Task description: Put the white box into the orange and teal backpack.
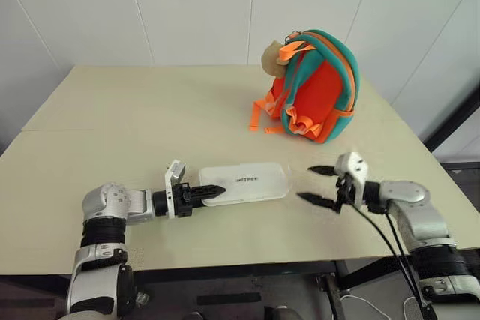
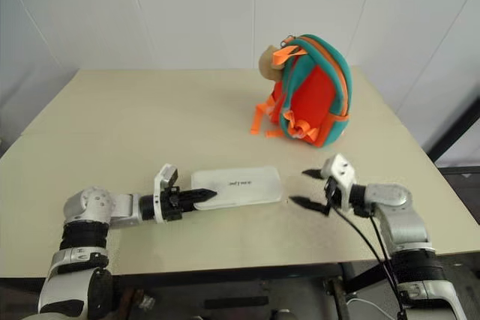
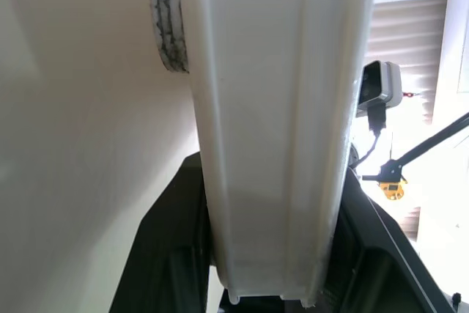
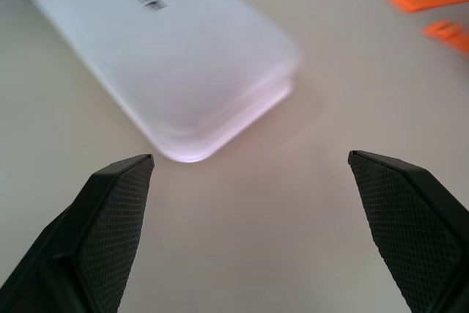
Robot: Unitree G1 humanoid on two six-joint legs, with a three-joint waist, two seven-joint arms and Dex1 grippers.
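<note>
The white box point(image 1: 247, 183) lies flat near the front of the table point(image 1: 112, 110), its dark lettering facing up. My left gripper point(image 1: 210, 192) is shut on the box's left end; in the left wrist view the box point(image 3: 271, 130) sits between the two black fingers point(image 3: 168, 240). My right gripper point(image 1: 316, 185) hangs open just off the box's right end, not touching it, and the right wrist view shows the box's rounded corner point(image 4: 161, 56) ahead of the spread fingertips. The orange and teal backpack point(image 1: 319, 88) stands upright at the back right, with a tan bear charm point(image 1: 271, 60) on its left side.
Orange straps point(image 1: 259, 114) trail from the backpack onto the table towards the box. The table's front edge runs just below both grippers. A dark bar point(image 1: 450, 129) slants past the table's right side. Bare tabletop spreads to the left and between box and backpack.
</note>
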